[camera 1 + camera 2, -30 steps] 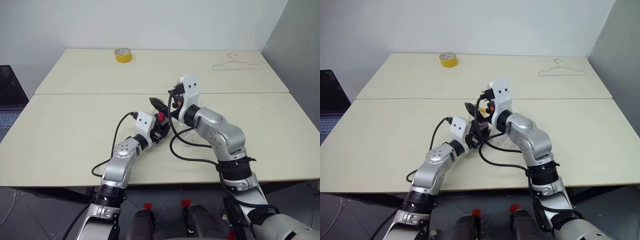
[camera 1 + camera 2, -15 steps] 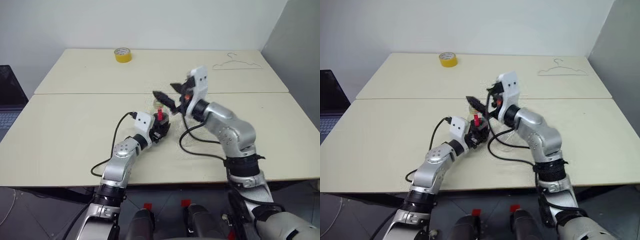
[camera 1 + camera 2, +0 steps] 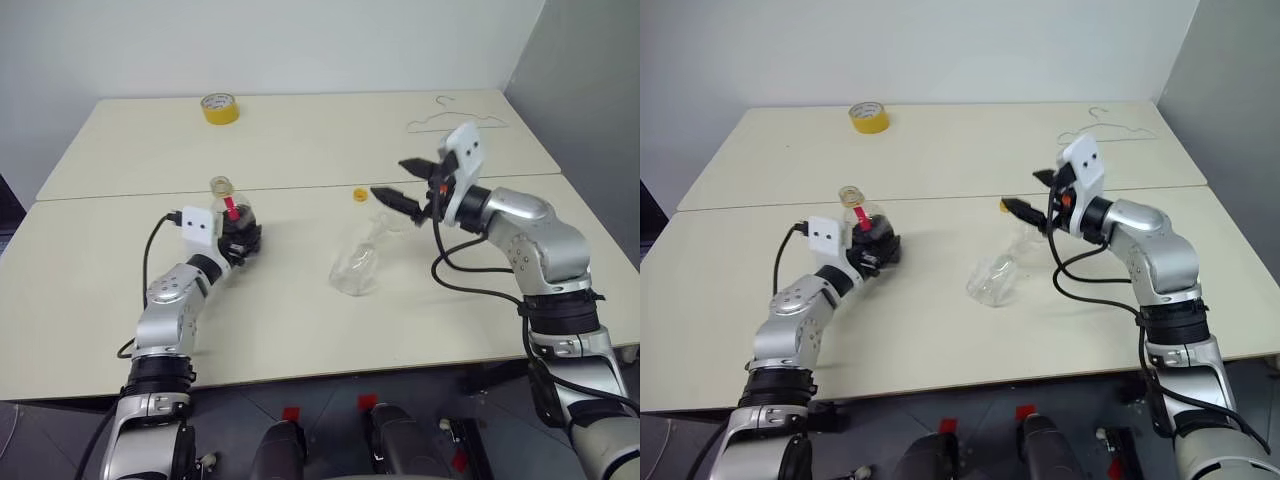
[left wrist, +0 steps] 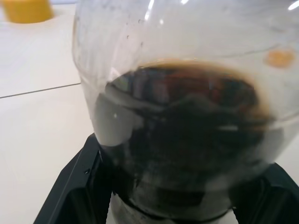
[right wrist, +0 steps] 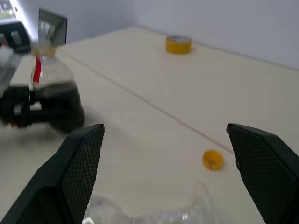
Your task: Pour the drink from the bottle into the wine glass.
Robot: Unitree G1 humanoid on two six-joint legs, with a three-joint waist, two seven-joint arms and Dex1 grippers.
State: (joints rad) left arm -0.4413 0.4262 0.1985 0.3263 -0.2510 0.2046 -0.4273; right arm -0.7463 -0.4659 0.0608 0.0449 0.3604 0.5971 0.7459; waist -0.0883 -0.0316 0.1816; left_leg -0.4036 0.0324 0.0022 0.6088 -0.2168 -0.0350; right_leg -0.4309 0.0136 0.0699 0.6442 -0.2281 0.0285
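Observation:
The bottle (image 3: pixel 226 196) stands upright at the table's left, uncapped, with a red band at its neck. My left gripper (image 3: pixel 243 238) is shut on its lower body. The dark drink (image 4: pixel 187 140) fills its lower half, with black fingers (image 4: pixel 70 196) on either side. Its yellow cap (image 3: pixel 360 193) lies on the table near the middle. The wine glass (image 3: pixel 357 266) lies on its side in the middle, foot pointing towards the right arm. My right gripper (image 3: pixel 406 184) hovers open above the table, right of the cap, holding nothing.
A yellow tape roll (image 3: pixel 220 107) sits at the far left of the table. A wire hanger (image 3: pixel 455 112) lies at the far right. A seam (image 3: pixel 300 187) runs across between the two tabletops.
The two arms have drawn apart. My left gripper carried the bottle to the left, and my right gripper swung right, still open. The camera view has shifted as well.

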